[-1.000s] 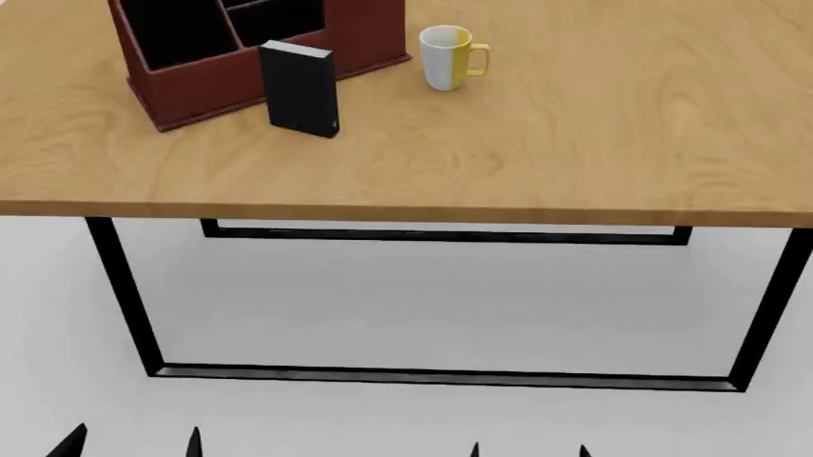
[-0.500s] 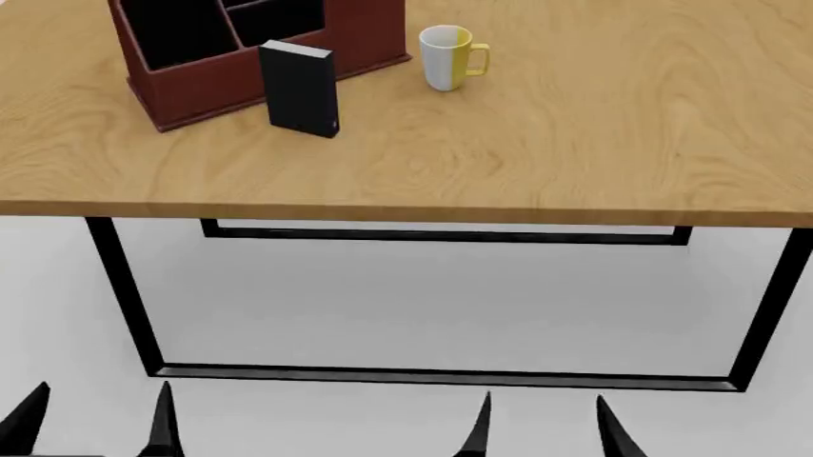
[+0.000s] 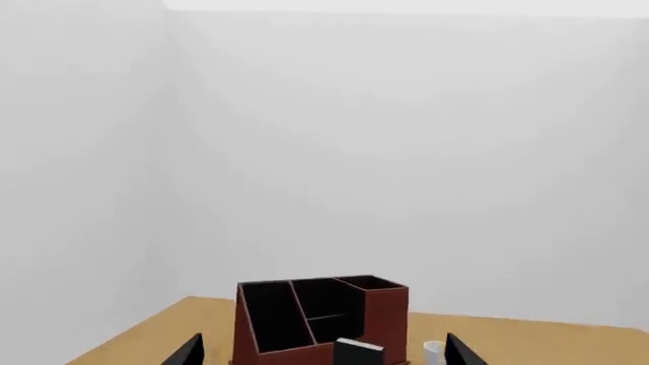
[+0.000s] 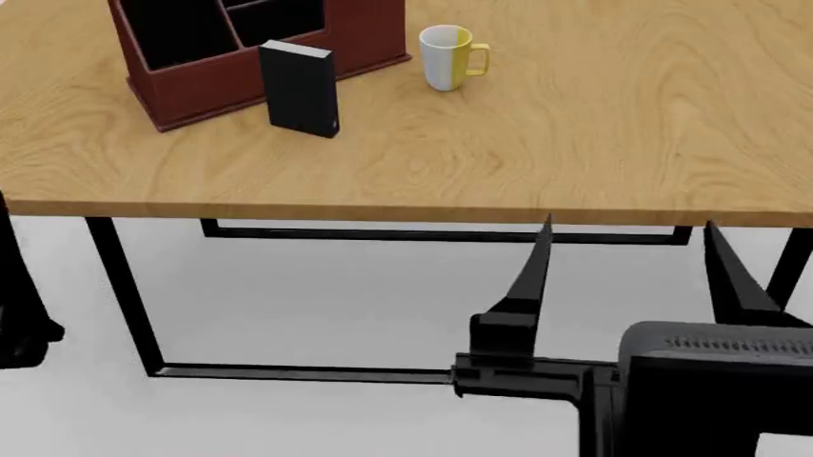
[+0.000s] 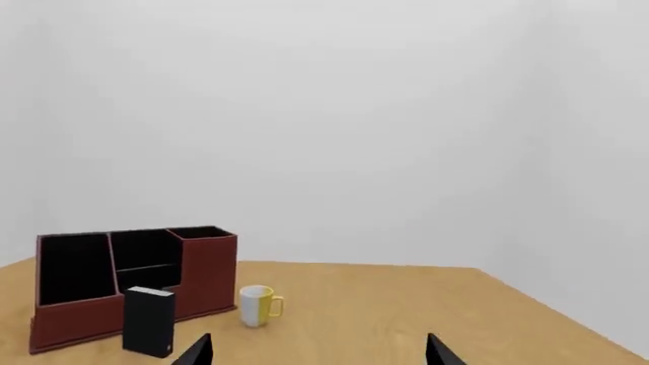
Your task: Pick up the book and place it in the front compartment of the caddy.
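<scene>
The black book (image 4: 300,89) stands upright on the table, a little in front of the red-brown caddy (image 4: 190,99) at the back left. Both also show in the left wrist view, book (image 3: 357,354) and caddy (image 3: 385,312), and in the right wrist view, book (image 5: 149,321) and caddy (image 5: 208,274). My right gripper (image 4: 629,262) is open and empty, raised in front of the table's near edge, well to the right of the book. My left gripper (image 3: 324,354) is open and empty, facing the caddy from a distance; the head view shows only a dark part of that arm at the left edge.
A white and yellow mug (image 4: 447,57) stands to the right of the caddy; it also shows in the right wrist view (image 5: 258,304). The wooden table (image 4: 534,143) has black metal legs (image 4: 121,295). White walls stand behind it.
Both arms have risen. The right gripper's fingers moved from the bottom edge of the head view up to the table's near edge. The left arm moved out to the left edge.
</scene>
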